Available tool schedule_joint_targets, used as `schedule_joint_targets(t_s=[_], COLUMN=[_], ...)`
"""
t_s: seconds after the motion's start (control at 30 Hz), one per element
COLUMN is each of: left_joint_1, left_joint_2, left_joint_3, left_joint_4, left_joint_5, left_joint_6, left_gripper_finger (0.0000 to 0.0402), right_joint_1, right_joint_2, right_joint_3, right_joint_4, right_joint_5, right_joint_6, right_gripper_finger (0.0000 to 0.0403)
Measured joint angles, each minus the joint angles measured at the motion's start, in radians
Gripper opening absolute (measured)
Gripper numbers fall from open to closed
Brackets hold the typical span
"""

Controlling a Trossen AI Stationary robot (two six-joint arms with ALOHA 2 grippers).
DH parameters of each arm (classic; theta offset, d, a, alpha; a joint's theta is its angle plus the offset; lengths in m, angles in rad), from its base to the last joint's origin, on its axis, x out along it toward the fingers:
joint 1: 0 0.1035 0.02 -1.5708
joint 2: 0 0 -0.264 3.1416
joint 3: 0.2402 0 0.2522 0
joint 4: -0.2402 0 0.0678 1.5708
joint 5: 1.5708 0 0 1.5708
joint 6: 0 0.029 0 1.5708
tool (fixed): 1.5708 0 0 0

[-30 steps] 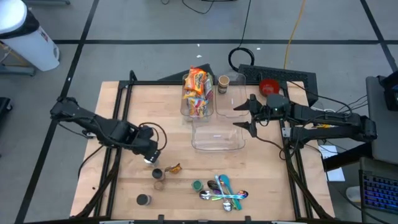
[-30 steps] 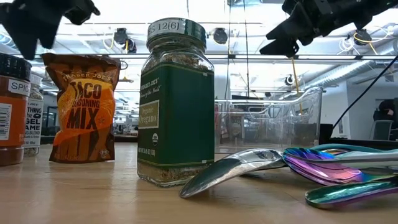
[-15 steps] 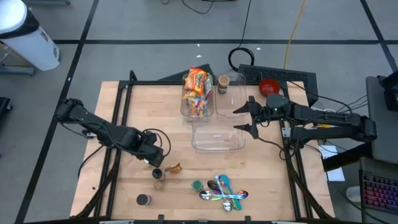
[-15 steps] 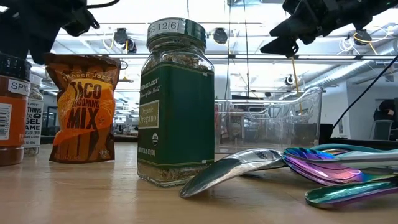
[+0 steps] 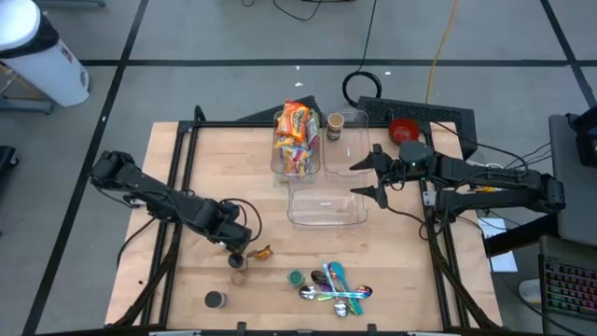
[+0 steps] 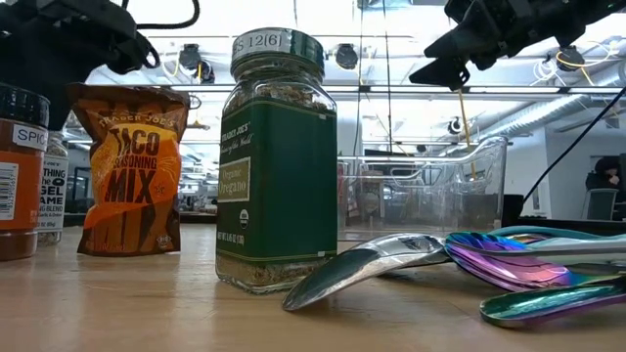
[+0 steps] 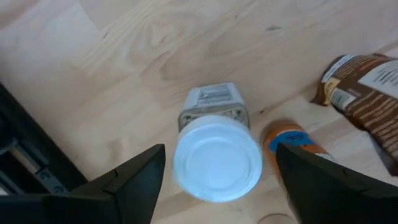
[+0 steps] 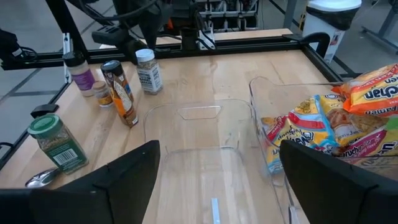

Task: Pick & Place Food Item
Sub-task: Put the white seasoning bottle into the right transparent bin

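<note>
Hovering over the worktop at about 7 o'clock, the left gripper hung directly above a white-capped spice jar, jaws spread to either side and holding nothing. This looked like the approach before the pick; next it needed to descend and close on the jar. The right gripper waited at 3 o'clock over the empty clear bin, jaws spread.
</note>
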Motion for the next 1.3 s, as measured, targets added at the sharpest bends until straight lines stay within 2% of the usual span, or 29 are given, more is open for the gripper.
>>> schedule_joint_targets(t_s=[0.37,0.5,0.6,0.83,0.97,1.1,1.3], left_joint_1=[-0.005,-0.014,-0.024,-0.029,-0.031,-0.032,-0.032], left_joint_2=[0.011,0.011,0.011,0.011,0.011,0.011,0.011], left_joint_3=[0.0,0.0,0.0,0.0,0.0,0.0,0.0], left_joint_4=[0.003,0.003,0.003,0.002,0.004,0.003,0.018], left_joint_5=[-0.012,-0.019,-0.019,-0.01,0.018,0.018,-0.013], left_joint_6=[-0.035,-0.049,-0.064,-0.109,-0.133,-0.162,-0.178], left_gripper_finger=[0.0231,0.0217,0.023,0.031,0.0337,0.0336,0.0305], right_joint_1=[0.0,0.0,0.0,0.0,0.0,0.0,0.0], right_joint_2=[0.0,0.0,0.0,0.0,0.0,0.0,0.0], right_joint_3=[0.0,0.0,0.0,0.0,0.001,0.001,0.001], right_joint_4=[0.0,-0.001,-0.001,-0.001,-0.002,-0.007,-0.007], right_joint_5=[-0.001,-0.001,-0.001,-0.001,-0.001,-0.001,-0.001], right_joint_6=[0.0,0.0,-0.004,-0.013,-0.019,-0.019,-0.019], right_gripper_finger=[0.0322,0.0322,0.0322,0.0322,0.0322,0.0322,0.0322])
